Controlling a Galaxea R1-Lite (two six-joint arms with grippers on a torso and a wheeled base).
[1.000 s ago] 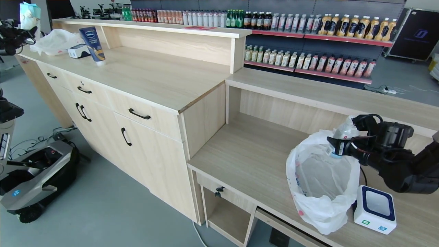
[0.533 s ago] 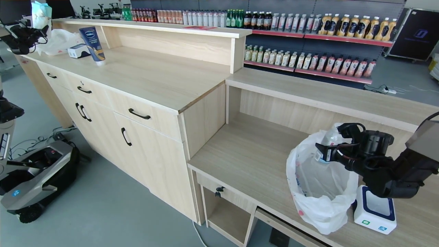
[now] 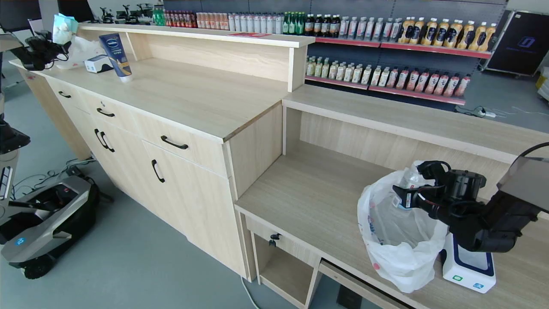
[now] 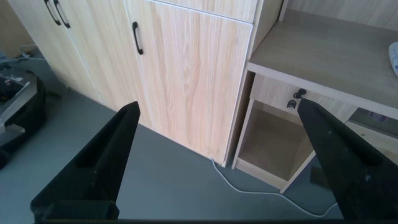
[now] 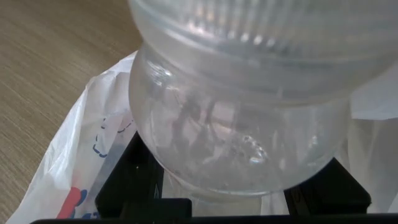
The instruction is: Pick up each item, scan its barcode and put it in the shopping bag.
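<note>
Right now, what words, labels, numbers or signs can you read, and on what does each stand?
None reads clearly.
Label on the bottle in the right hand: too small.
Red and blue print on the shopping bag: crumpled, unreadable.
Two icons on the scanner: no words legible.
Oval logo on the blue tube: too small.
Labels on the shelf bottles: too small.

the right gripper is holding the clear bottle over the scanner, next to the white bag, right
Not quite. The right gripper holds the clear bottle at the open mouth of the white bag, not over the scanner, which stands beside the bag. The head view shows it.
</note>
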